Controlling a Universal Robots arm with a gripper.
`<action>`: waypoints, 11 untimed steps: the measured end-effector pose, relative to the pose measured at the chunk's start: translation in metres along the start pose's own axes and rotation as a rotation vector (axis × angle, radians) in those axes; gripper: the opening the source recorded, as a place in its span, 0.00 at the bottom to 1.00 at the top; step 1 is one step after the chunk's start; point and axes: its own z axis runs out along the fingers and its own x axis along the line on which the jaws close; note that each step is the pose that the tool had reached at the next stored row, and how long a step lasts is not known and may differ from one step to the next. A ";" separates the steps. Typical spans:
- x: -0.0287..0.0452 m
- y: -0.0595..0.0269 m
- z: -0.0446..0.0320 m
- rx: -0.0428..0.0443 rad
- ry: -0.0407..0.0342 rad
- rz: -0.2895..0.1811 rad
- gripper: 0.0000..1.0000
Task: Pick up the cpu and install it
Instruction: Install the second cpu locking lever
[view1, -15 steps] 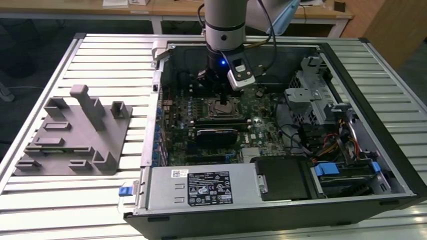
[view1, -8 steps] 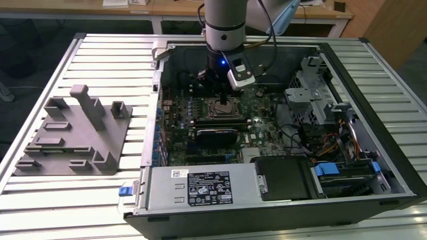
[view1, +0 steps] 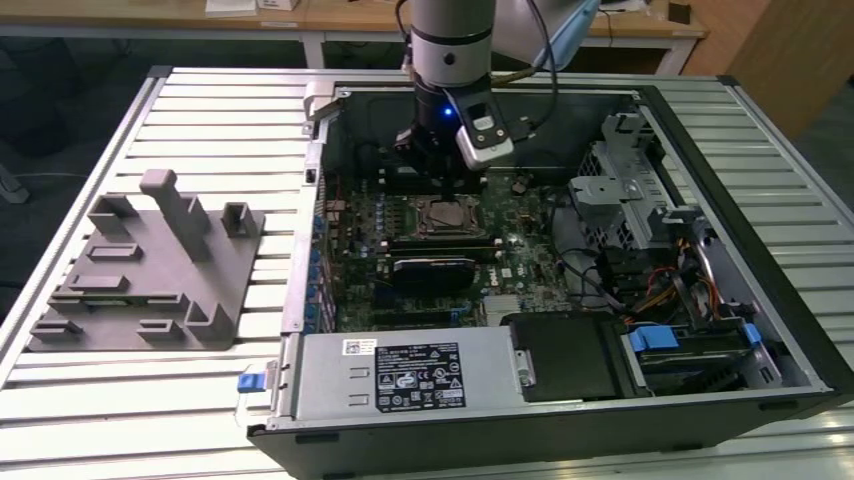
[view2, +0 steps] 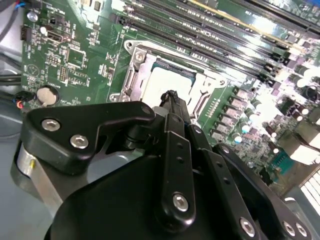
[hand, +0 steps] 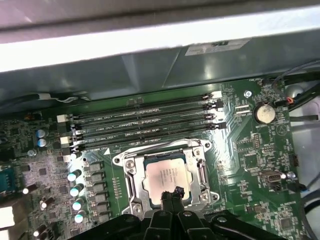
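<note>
Now, exterior view: the gripper (view1: 445, 190) hangs just above the socket frame (view1: 445, 217). In both wrist views the cpu (hand: 166, 178) lies seated inside that frame, jaws pinched together, empty: placement looks done.

Open computer case (view1: 747, 330) on the table (view1: 80, 400), centre-right of the exterior view; fixture blocks (view1: 147, 270) at left. Inside, cpu (view1: 441, 216) in the socket (hand: 167, 177), gripper (view1: 447, 190) just above it, memory slots (hand: 140, 125) beside.
</note>
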 end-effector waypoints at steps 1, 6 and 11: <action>-0.0001 0.0000 -0.0022 0.0000 0.0000 0.000 0.11; -0.0006 0.0001 -0.0082 -0.0001 -0.0001 0.000 0.11; -0.0006 0.0001 -0.0083 0.0001 0.0000 0.000 0.11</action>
